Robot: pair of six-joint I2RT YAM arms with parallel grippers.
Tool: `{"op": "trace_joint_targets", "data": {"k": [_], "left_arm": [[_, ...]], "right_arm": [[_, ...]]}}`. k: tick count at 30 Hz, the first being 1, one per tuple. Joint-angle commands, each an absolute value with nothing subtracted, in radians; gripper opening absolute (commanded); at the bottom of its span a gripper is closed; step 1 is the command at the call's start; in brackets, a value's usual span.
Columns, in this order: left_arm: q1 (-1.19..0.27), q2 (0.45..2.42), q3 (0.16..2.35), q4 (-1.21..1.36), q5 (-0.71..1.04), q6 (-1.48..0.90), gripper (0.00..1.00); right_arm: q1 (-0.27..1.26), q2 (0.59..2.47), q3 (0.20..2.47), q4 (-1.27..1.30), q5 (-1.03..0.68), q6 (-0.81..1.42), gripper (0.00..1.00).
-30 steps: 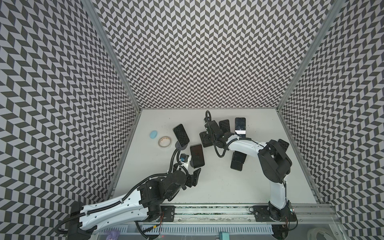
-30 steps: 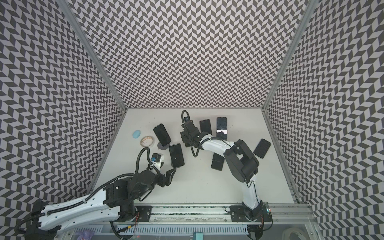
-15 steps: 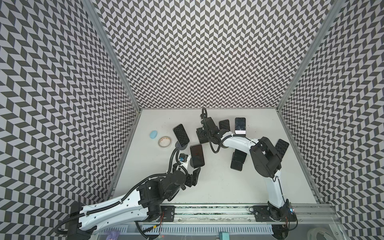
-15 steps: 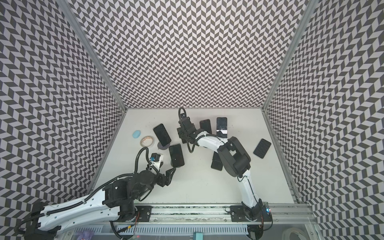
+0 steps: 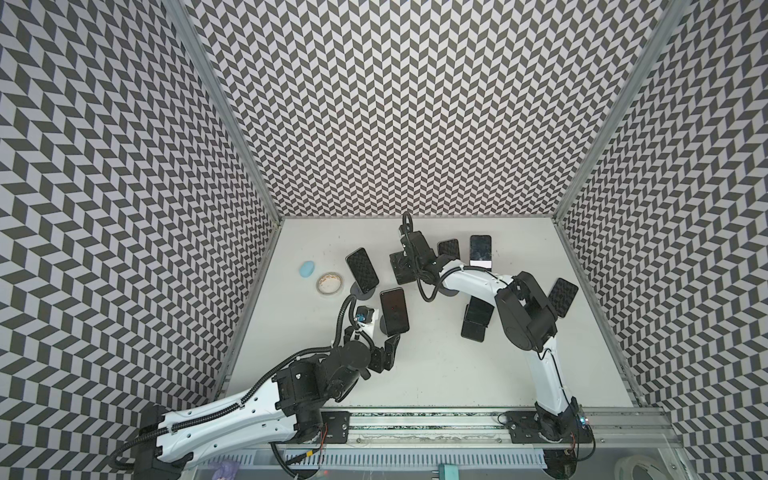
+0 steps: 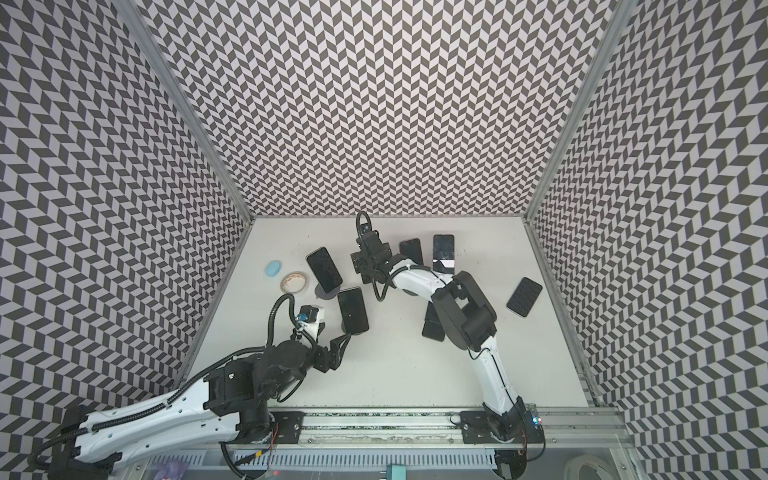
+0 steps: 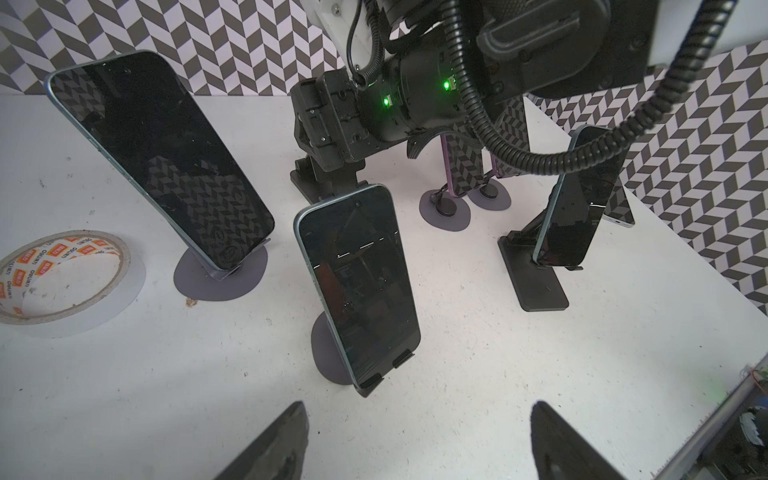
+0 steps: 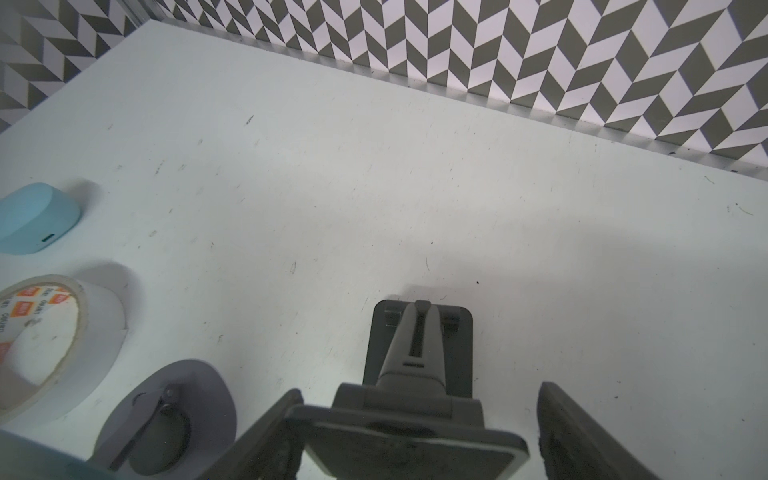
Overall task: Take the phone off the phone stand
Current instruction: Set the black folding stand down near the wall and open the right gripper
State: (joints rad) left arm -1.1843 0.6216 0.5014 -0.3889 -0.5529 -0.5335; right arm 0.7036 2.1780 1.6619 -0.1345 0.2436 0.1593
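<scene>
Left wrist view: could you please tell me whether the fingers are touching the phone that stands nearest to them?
No, both fingers sit short of the phone, with bare table showing between them and it.

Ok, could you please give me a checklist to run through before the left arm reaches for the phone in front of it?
1. Left gripper open: ok, fingers spread wide.
2. Phone seated on its round-base stand: ok.
3. Phone lined up between those fingers: ok, in the left wrist view.
4. Neighbouring phone apart from it: ok.
5. Right gripper carrying nothing: ok, open around an empty black stand.
6. Right arm clear of the lift path: cannot tell; it hangs close behind.
</scene>
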Motion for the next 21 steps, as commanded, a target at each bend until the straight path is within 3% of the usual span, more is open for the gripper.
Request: {"op": "trace_joint_targets", "data": {"k": [1,13,21], "left_arm": [[-1.18,0.609,0.508,-0.409,-0.583,-0.552,0.84],[-1.181,0.601,0.557,-0.457,-0.591,-0.571,0.84],[-1.18,0.675,0.605,-0.435,-0.6,-0.549,0.83]], "right_arm": [[0.7,2.134,1.688,-0.124,0.22,0.151,0.87],[0.694,1.965,1.721,-0.172,0.193,0.161,0.92],[0.695,1.673,1.549,-0.19,0.166,0.205,0.92]]}}
